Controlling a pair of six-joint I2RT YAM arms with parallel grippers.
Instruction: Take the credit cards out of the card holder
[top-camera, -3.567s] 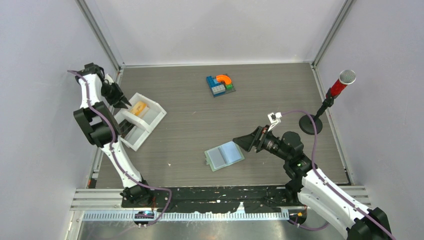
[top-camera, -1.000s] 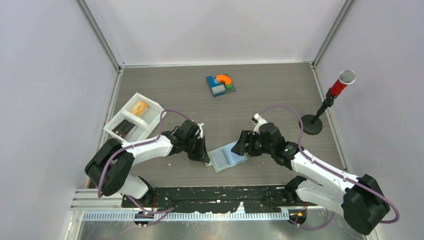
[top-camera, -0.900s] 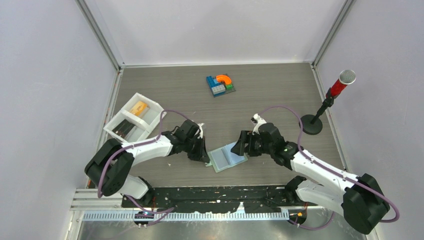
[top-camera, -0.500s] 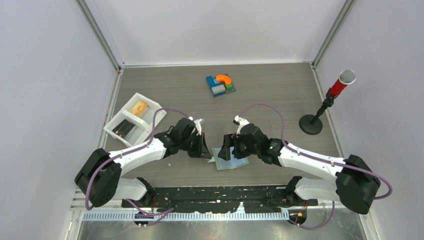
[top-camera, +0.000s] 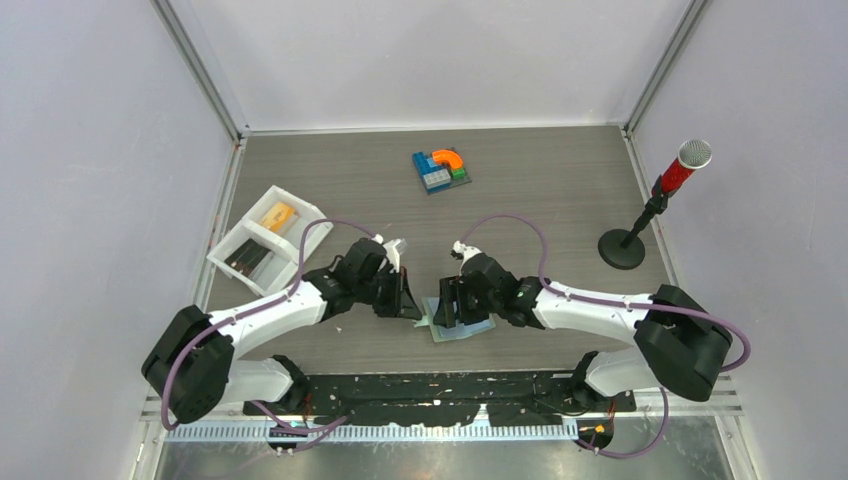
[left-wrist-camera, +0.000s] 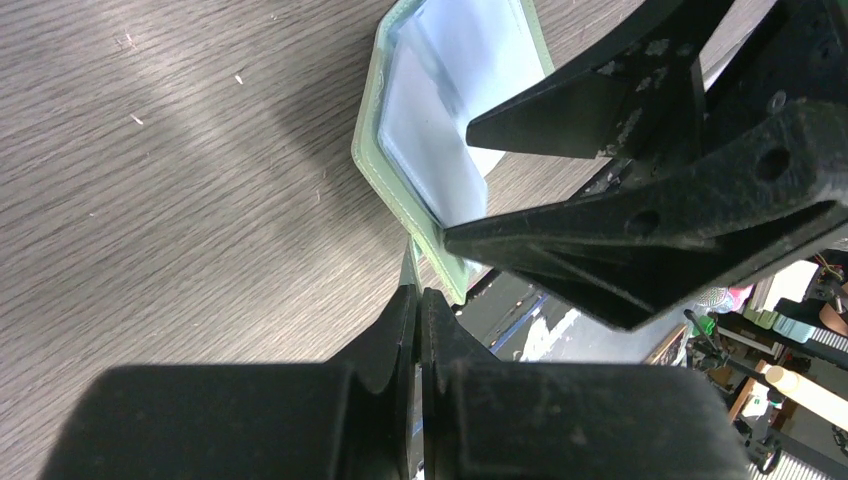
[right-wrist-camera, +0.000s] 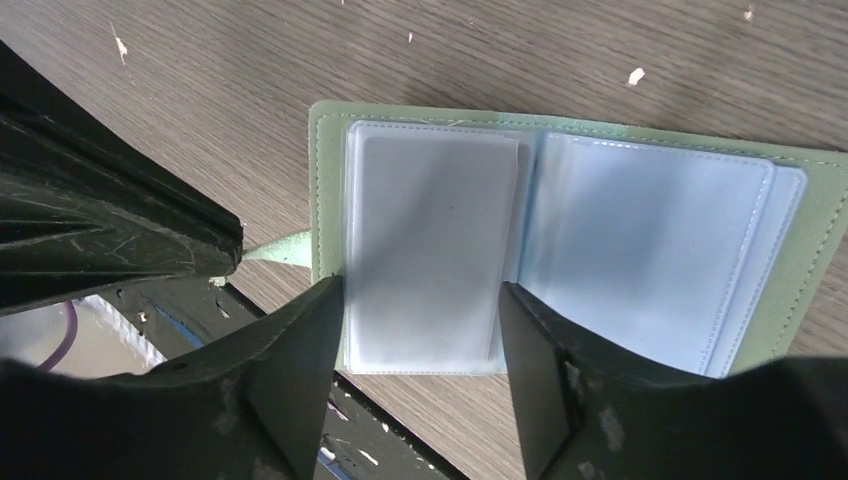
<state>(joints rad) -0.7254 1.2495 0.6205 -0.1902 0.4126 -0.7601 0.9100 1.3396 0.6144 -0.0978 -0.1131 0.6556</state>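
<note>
Sage-green card holder (right-wrist-camera: 560, 240) lies open, blue sleeves (right-wrist-camera: 650, 250) up; orange credit card (top-camera: 279, 214) in tray (top-camera: 240, 222).

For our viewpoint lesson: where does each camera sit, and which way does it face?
Top: high at the near edge, looking down at the table; both arms show.
Left wrist: low, facing the card holder; its shut left gripper pinches the tab.
Right wrist: above the open card holder; its open right gripper straddles one page.
Shared: both wrist views show the card holder.

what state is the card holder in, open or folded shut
Open: the card holder lies spread flat, both light blue sleeve pages facing up side by side.
</note>
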